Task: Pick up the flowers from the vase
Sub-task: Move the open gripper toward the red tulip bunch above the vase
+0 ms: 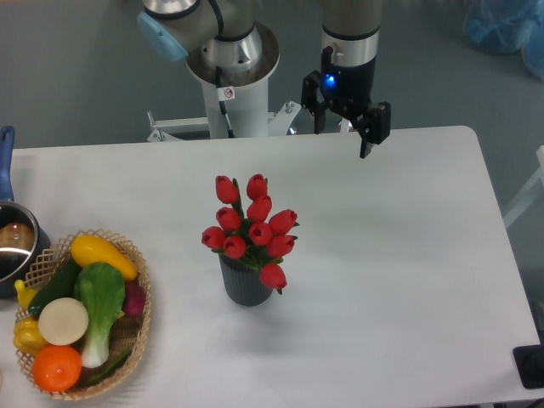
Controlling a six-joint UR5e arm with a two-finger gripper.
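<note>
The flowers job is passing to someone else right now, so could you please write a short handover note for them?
Gripper: open, empty, hanging above the far edge of the table, well behind the flowers.
Flowers: red tulip bunch, upright in the vase near the table's middle.
Nearby: wicker basket of vegetables and a steel pot at the left edge, clear of the vase.
Done: nothing yet.
Left: move over the bunch, descend, grip it, lift it out.

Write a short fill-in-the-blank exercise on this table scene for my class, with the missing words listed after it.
1. The flowers stand in the dark grey ____.
2. The wicker basket of vegetables lies to the camera's ____ of the flowers.
3. The gripper hangs with its fingers ____ , holding nothing.

Missing words: vase; left; open
</note>
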